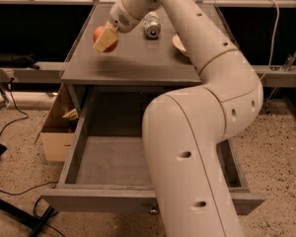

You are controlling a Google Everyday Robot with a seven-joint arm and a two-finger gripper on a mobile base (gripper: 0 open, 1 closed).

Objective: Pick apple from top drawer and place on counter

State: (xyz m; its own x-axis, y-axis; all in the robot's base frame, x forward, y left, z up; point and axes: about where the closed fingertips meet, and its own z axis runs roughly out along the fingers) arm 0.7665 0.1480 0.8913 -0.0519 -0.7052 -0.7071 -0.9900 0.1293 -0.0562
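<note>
The gripper is shut on the red apple, with its tan fingers clasped over it. It holds the apple over the left part of the grey counter, close to the surface; whether the apple touches it I cannot tell. The top drawer is pulled wide open below, and the part I see holds nothing. The large white arm crosses the drawer's right half and hides it.
A soda can lies on its side at the back of the counter. A pale bowl sits at the counter's right, partly behind the arm. A cardboard box stands on the floor left of the cabinet. Cables run across the floor at left.
</note>
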